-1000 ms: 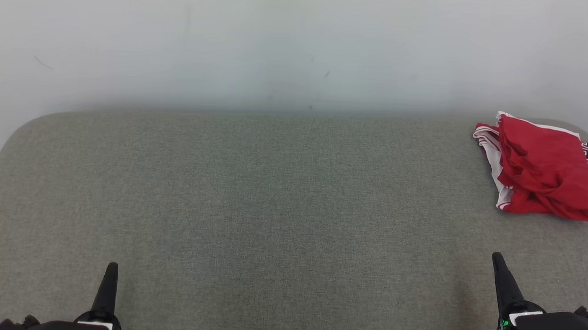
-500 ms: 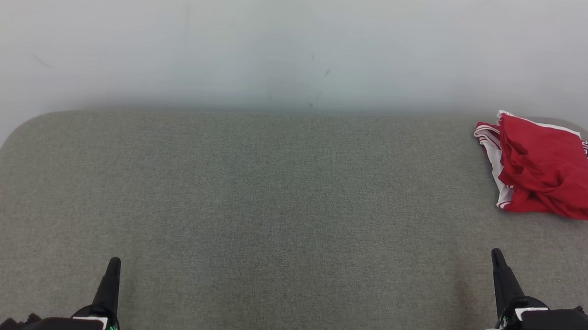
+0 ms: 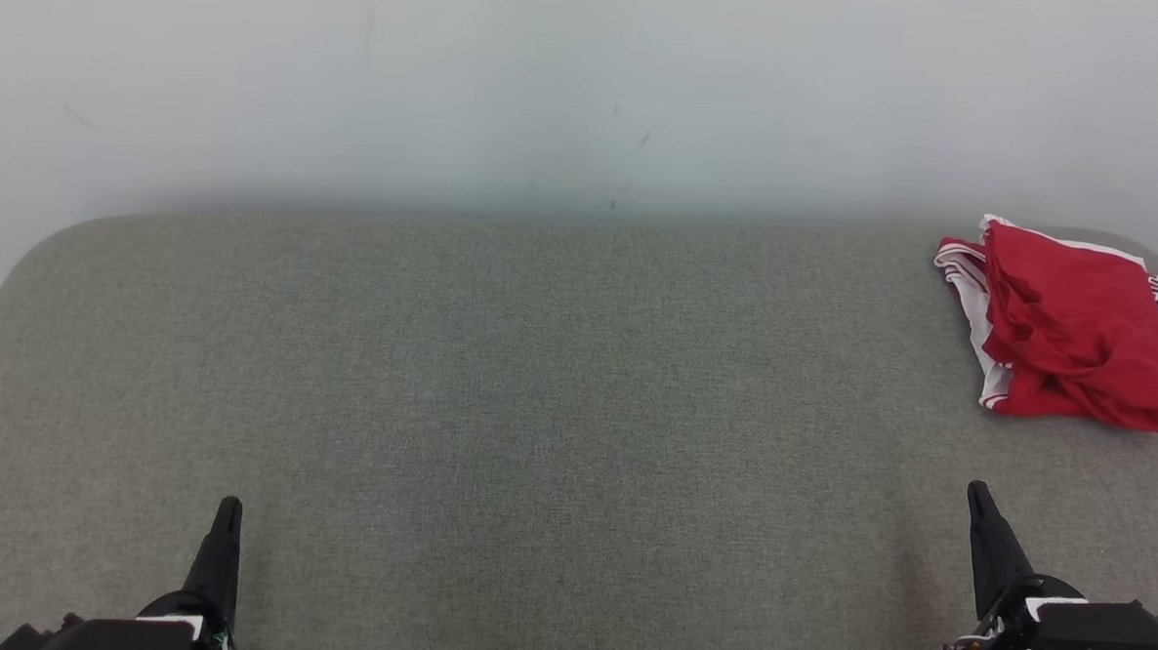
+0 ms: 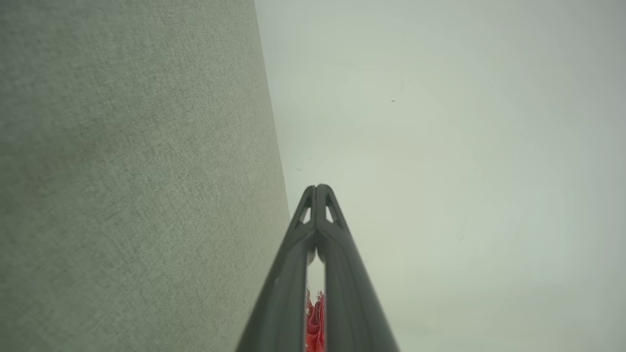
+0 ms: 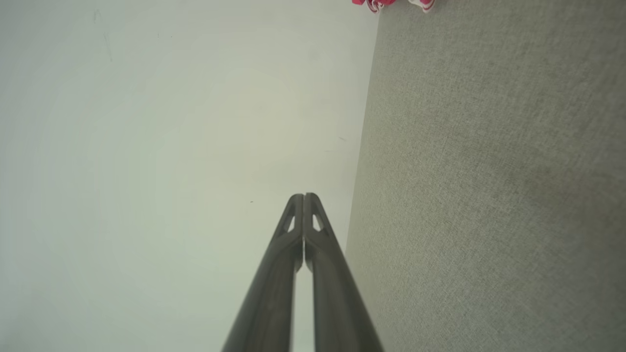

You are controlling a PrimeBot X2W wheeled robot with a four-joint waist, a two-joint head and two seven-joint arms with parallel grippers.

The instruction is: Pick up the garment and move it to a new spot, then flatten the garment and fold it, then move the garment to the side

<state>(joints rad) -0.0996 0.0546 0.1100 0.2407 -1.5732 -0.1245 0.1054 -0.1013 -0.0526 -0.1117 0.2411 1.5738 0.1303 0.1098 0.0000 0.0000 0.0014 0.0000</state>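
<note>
1. Roughly folded garment (image 3: 1077, 332) lies at 2 o'clock, at far right edge of grey table (image 3: 536, 411).
2. L gripper (image 3: 228, 510) at 7, R gripper (image 3: 978, 497) at 5: both closed, holding nothing.
3. Step: prob. last one (move aside) is done; next move needs no grasp.

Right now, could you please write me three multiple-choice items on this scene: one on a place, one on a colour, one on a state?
1. Where does the garment lie on the grey surface?
A) at the far right corner
B) in the centre
C) at the near left edge

2. What is the garment's main colour?
A) blue
B) red
C) green

3. How are the left hand and the right hand?
A) both open
B) both shut and empty
C) the right hand shut on the garment

Answers:
1 A, the head view shows it at the far right of the surface.
2 B, the cloth is red with white trim.
3 B, in each wrist view the fingers meet at the tips and grip nothing.
</note>
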